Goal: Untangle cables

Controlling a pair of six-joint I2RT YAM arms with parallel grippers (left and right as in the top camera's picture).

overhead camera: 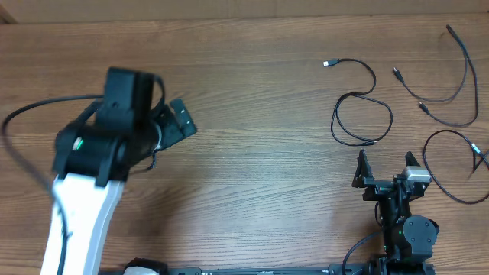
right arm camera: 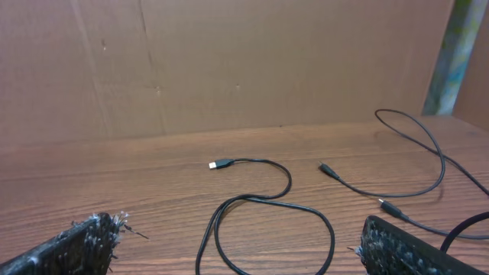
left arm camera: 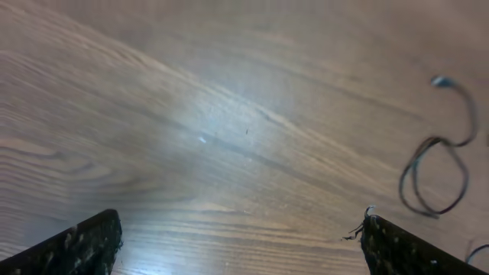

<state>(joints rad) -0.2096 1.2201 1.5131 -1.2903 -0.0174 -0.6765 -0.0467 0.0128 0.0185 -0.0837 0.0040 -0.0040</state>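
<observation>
Lying just beyond the right claw (overhead camera: pixel 386 177), 3 separate cables (overhead camera: pixel 374 79) spread over the desk's (overhead camera: pixel 252 176) right side, the nearest one stretching away from it. The left claw (overhead camera: pixel 177 124) is well apart. Both claws are released and empty.

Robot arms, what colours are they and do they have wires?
The left arm has a long white section topped by a boxy black housing with a tiny green light; a thick black cable loops off it. The right arm is black with a silver-grey block. Both have rough-edged black fingers.
</observation>
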